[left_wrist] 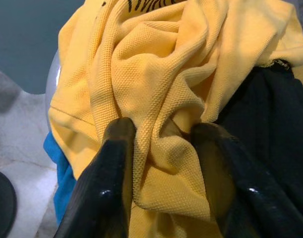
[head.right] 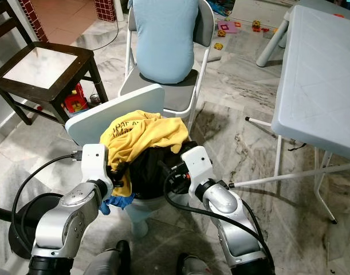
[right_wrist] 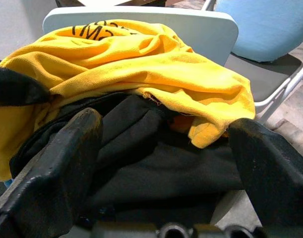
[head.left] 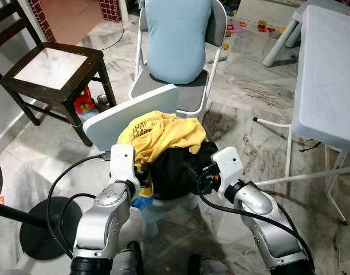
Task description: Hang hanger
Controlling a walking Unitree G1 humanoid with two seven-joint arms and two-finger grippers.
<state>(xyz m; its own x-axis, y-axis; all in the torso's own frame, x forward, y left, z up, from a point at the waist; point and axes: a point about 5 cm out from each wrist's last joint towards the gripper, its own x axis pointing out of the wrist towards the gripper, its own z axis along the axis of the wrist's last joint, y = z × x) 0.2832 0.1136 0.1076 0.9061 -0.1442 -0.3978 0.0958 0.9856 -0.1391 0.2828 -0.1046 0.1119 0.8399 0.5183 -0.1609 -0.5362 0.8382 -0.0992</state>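
Judging by the pile, no hanger can be made out on the small chair (head.left: 129, 117), only a soft, floppy yellow shirt (head.left: 160, 134) bunched between the left hand's (left_wrist: 163, 136) fingers, while the right hand (right_wrist: 166, 148) is spread wide at the limp black garment (right_wrist: 156, 168).

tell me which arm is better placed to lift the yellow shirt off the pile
Left, probably. The left gripper already has a fold of the yellow shirt between its fingers. The right gripper is open, facing the black garment lower in the pile.
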